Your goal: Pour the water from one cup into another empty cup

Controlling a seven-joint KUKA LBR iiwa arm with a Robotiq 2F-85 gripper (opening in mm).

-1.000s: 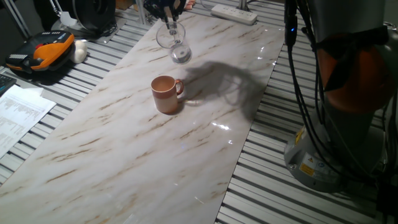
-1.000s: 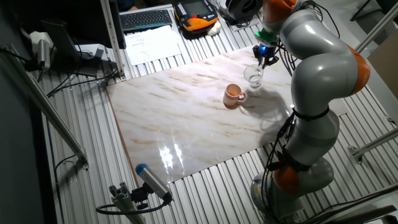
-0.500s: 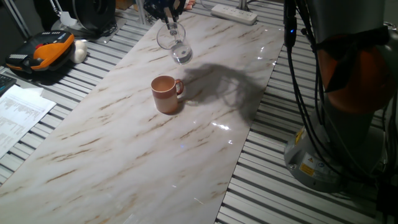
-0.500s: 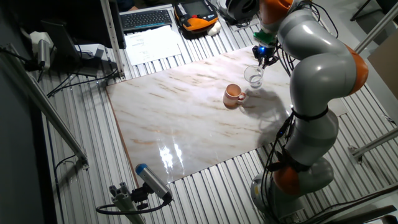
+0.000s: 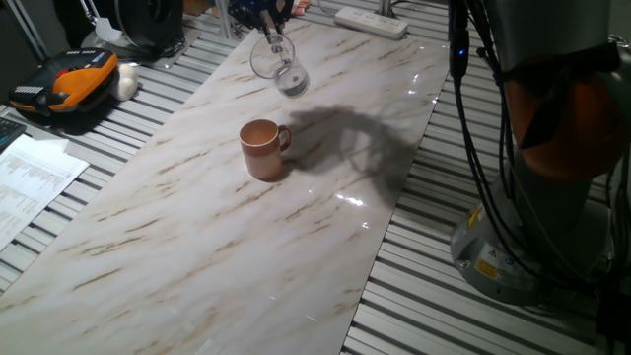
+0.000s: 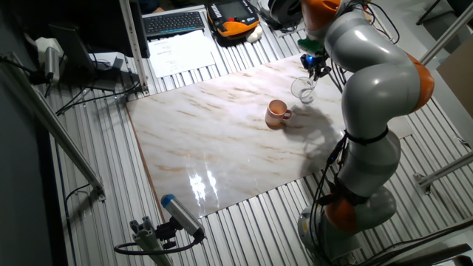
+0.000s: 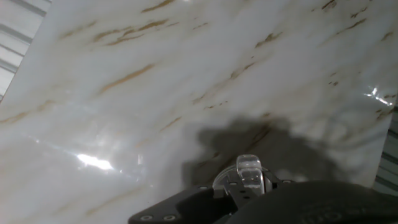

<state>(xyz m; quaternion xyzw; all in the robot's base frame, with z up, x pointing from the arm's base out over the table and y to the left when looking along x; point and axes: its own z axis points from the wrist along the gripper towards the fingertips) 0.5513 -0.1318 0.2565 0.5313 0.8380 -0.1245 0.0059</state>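
The hand (image 5: 264, 18) grips the clear glass mug (image 5: 276, 65) by its handle, tilted above the marble counter (image 5: 197, 227); the terracotta-brown ceramic mug (image 5: 263, 149) stands upright nearby.

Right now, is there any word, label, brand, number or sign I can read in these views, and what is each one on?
No text can be read in any view.
Yellow sticker on the robot base: marks too small to read.
Printed sheet beside the marble board: lines of print, too blurred to read.
Brown mug, glass mug held by the gripper: no markings visible.
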